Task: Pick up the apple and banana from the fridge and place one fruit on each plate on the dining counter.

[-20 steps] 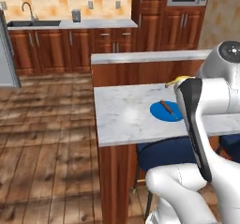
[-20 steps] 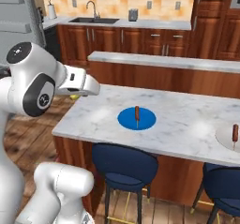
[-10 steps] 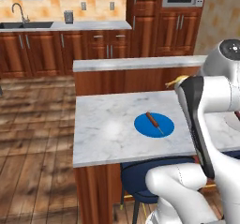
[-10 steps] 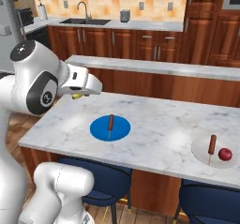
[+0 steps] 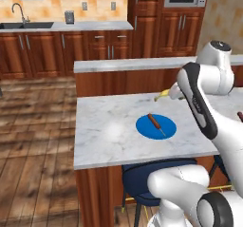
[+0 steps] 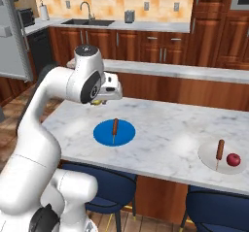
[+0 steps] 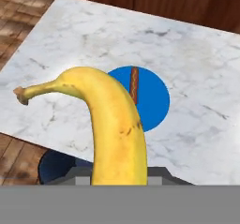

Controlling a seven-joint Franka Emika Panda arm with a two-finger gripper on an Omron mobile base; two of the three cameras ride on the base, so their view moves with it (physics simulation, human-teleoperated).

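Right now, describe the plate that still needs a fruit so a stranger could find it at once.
Find the long marble-topped dining counter with dark blue stools beneath. Near its left end as the right base view shows it lies the bright blue plate, bearing just a brown stick. The whitish plate already holds the dark red apple.

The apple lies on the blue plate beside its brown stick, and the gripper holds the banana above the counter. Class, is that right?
Not quite. The apple lies on the whitish plate, as the right base view shows; the blue plate carries only its stick. The gripper does hold the banana above the counter.
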